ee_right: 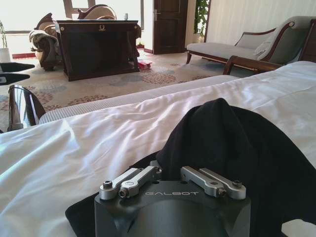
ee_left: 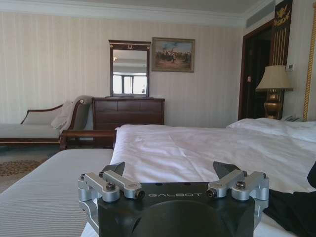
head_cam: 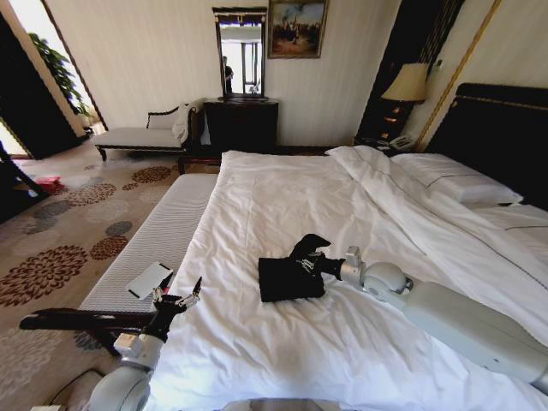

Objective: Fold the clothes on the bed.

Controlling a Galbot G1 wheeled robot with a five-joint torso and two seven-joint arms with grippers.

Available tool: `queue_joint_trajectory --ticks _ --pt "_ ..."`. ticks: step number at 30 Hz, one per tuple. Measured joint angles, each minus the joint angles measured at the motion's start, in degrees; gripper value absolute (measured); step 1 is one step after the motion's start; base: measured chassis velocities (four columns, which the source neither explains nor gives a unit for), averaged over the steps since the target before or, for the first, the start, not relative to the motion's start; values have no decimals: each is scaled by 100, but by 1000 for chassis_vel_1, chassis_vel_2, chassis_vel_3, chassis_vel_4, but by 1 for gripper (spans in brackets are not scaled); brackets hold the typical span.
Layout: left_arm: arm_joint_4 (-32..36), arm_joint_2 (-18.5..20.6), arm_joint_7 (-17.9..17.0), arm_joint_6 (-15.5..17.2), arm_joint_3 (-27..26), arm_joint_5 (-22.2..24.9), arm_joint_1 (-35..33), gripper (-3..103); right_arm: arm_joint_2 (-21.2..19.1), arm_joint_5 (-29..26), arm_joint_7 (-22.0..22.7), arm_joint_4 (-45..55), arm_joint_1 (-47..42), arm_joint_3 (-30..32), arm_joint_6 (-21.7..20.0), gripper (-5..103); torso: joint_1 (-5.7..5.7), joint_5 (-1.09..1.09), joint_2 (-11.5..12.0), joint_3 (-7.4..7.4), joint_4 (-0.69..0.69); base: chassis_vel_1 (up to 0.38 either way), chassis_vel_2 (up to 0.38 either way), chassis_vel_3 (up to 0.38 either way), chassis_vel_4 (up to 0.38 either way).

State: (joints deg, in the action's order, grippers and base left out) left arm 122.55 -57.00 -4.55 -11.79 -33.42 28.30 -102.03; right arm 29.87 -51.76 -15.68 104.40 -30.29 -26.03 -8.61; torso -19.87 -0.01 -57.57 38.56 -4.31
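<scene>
The clothes (head_cam: 281, 278) are a small black bundle lying in the middle of the bed (head_cam: 282, 197), on its white duvet. My right gripper (head_cam: 310, 257) reaches in from the right and is shut on a raised fold of the black fabric. In the right wrist view, the clothes (ee_right: 222, 138) bulge up over the closed right gripper (ee_right: 170, 170) and hide its fingertips. My left gripper (head_cam: 178, 295) hovers open at the bed's left edge, apart from the clothes. Seen from the left wrist, the left gripper (ee_left: 170, 170) is spread wide, with the clothes (ee_left: 291, 207) off to one side.
A grey striped bench (head_cam: 163, 231) runs along the bed's left side with a flat white item (head_cam: 150, 280) on it. Pillows (head_cam: 454, 175) and a dark headboard (head_cam: 501, 128) are at the right. A chaise (head_cam: 141, 137), a dark dresser (head_cam: 241, 124) and a lamp (head_cam: 409, 84) stand by the far wall.
</scene>
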Motion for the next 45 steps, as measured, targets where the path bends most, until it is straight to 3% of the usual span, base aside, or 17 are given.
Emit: queue_joint_trajectory --ticks 11,13,15,19,21,24,25,26,30,32,33,37,39,42,43,45 --pt "0 1 0 0 0 0 0 100 311 477 -84 -320 -144 -291 68 2 0 1 0 0 -1 0 0 0 0" --pt "0 0 0 0 0 0 0 100 405 493 -97 -314 -52 -405 94 5 0 1 0 0 -1 0 0 0 0" --pt "0 0 0 0 0 0 0 100 424 478 -104 -282 -2 -437 101 10 0 1 0 0 0 0 0 0 0" --pt "0 0 0 0 0 0 0 100 373 484 -212 -19 185 -483 131 31 0 1 0 0 0 0 0 0 0" --pt "0 0 0 0 0 0 0 100 366 485 -216 -5 191 -484 131 31 0 1 0 0 0 0 0 0 0" --pt "0 0 0 0 0 0 0 100 199 526 -288 305 161 -410 136 47 1 1 0 -1 1 0 0 0 0" --pt "0 0 0 0 0 0 0 100 199 526 -288 305 161 -410 136 47 1 1 0 -1 1 0 0 0 0" --pt "0 0 0 0 0 0 0 100 162 555 -325 356 119 -353 139 47 1 1 0 -1 1 0 0 0 0" --pt "0 0 1 -1 0 0 0 100 -190 728 -537 775 -444 318 267 70 2 1 0 -1 -2 0 0 0 0" --pt "0 0 1 -1 0 0 0 100 -267 731 -536 835 -572 456 317 70 1 1 0 -1 -3 0 0 0 0" --pt "0 0 1 -1 0 0 0 100 -318 725 -477 855 -672 577 376 80 2 2 -1 -1 -4 0 0 0 0" --pt "0 1 0 -1 0 0 0 100 -294 643 -70 616 -761 737 515 90 2 1 -1 -1 -1 0 0 0 0" --pt "0 0 1 -1 0 0 0 100 -186 486 358 431 -786 784 569 99 1 2 -1 0 0 0 0 0 0" --pt "0 0 1 0 0 0 0 100 -106 326 672 352 -871 894 591 100 1 3 -1 0 1 0 0 0 0" --pt "0 0 0 -1 0 0 0 100 -47 320 1005 276 -1043 1121 636 100 1 2 -1 0 1 0 0 0 0" --pt "0 0 1 -1 0 0 0 100 -13 433 1257 199 -1311 1446 735 100 1 1 -1 0 1 0 0 0 0"
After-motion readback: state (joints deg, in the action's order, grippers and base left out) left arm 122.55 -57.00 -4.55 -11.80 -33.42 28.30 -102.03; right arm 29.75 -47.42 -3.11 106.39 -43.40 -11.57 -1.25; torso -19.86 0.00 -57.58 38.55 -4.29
